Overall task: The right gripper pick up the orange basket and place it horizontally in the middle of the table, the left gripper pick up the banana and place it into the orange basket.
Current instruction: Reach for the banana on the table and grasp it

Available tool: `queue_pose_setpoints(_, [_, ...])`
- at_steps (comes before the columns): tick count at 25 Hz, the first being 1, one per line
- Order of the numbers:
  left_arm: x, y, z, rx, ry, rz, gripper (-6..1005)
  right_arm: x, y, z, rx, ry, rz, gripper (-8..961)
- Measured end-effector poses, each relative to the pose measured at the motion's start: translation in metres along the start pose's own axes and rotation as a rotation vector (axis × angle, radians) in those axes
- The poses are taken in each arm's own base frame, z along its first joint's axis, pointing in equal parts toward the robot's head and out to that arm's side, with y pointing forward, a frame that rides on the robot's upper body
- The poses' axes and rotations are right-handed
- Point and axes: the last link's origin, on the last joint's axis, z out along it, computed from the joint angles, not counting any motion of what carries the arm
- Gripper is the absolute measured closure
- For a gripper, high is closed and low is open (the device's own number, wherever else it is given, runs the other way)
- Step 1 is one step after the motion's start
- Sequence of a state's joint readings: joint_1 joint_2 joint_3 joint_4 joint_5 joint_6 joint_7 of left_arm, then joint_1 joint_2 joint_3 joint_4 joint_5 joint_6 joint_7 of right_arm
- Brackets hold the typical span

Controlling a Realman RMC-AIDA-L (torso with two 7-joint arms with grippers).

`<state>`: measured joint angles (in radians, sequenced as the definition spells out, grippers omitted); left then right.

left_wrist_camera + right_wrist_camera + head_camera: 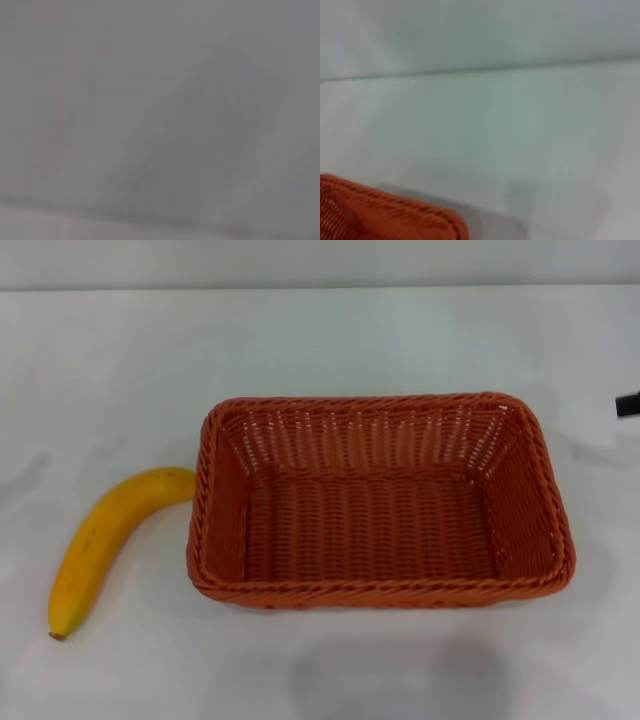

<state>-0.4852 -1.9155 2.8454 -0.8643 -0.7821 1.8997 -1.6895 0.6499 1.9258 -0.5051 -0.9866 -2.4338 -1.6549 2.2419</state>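
The orange basket [380, 592] stands lengthwise and empty on the white table [300, 340], about in the middle of the head view. The yellow banana [105, 538] lies on the table left of it, its upper end right against the basket's left wall. A small black tip of my right gripper [628, 403] pokes in at the right edge, apart from the basket's far right corner. A corner of the basket's rim [395, 212] also shows in the right wrist view. My left gripper is out of view; the left wrist view shows only a blurred grey surface.
The table's far edge [320, 287] runs along the top of the head view, with a pale wall behind it. Bare tabletop lies in front of and behind the basket.
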Motion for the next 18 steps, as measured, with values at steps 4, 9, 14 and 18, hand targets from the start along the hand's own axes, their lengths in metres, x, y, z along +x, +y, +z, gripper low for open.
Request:
queue_pose_setpoints(4, [0.014,0.003,0.017,-0.019,-0.268,-0.035,125,0.012,-0.007,0.002,-0.001,-0.168,-0.087,210])
queue_pose_setpoints(9, [0.015,0.003,0.035,0.022,-0.652,-0.080,124,0.019,-0.012,-0.005,0.003,-0.419,-0.163,211])
queue_pose_setpoints(14, [0.016,0.004,0.047,0.076,-0.828,-0.060,125,0.021,-0.011,-0.010,-0.016,-0.526,-0.182,212])
queue_pose_setpoints(18, [0.020,0.006,0.066,0.107,-0.887,-0.012,125,0.031,-0.014,-0.015,-0.025,-0.569,-0.158,212])
